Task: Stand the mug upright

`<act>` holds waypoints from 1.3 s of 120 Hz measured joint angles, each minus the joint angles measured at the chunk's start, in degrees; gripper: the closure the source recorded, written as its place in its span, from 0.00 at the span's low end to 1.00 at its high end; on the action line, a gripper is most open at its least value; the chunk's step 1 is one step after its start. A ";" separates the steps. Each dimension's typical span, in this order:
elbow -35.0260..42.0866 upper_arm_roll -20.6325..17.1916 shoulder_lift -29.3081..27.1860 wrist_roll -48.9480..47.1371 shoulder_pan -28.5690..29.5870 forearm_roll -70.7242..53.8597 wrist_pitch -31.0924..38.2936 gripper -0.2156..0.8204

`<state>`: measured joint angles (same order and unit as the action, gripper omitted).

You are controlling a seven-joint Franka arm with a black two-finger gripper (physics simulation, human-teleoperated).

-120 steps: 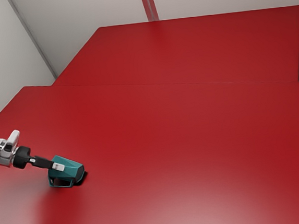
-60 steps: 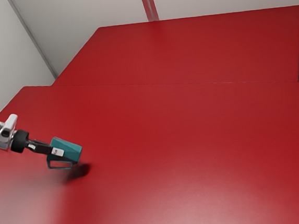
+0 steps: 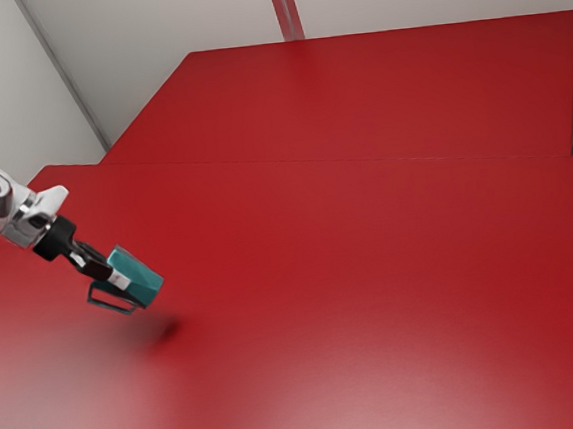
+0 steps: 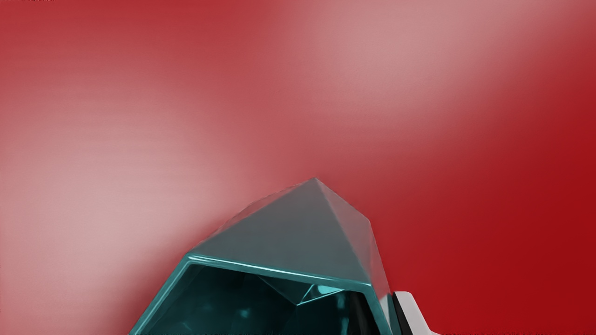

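In the exterior view's lower left, the gripper [image 3: 121, 279] holds the mug [image 3: 144, 280] tilted above the red table [image 3: 372, 277], and in the wrist view its nearly closed fingers [image 4: 412, 311] pinch the mug's wall [image 4: 379, 307], one inside, one outside.

1. A glossy red tabletop [image 3: 371, 267] spreads across the foreground of the exterior view, on the near side of a thin seam [image 3: 362, 159].
2. Beyond the seam, a second flat red section [image 3: 377, 96] stretches back, narrower than the tabletop, which extends past it at both ends.
3. A soft, dark shadow [image 3: 166, 330] falls on the near side of the seam, toward the exterior view's left.
4. Pale sheen [image 3: 403, 395] brightens the tabletop well to the near side of the seam; the wrist view catches broad whitish glare beside deeper red on the same surface.
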<state>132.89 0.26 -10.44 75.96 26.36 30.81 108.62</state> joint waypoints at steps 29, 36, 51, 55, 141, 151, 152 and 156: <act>-1.87 -1.75 -0.53 -10.56 -6.51 -10.29 3.49 0.93; -2.08 -1.67 -0.53 -13.15 -8.28 -12.20 4.19 0.94; -2.24 -1.58 -0.63 -18.55 -11.23 -15.92 5.59 0.95; -2.40 -1.58 -0.58 -19.87 -11.71 -16.66 5.87 0.95; -0.09 -6.92 -3.53 -48.51 -19.10 -29.62 10.06 0.96; 0.40 -8.04 -3.44 -51.29 -19.11 -29.86 10.72 0.96; 0.45 -8.12 -3.43 -51.56 -19.12 -29.87 10.80 0.96; 0.87 -8.51 -3.39 -52.63 -19.11 -29.93 11.21 0.96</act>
<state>133.76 -8.24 -13.83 23.33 7.25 0.88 119.84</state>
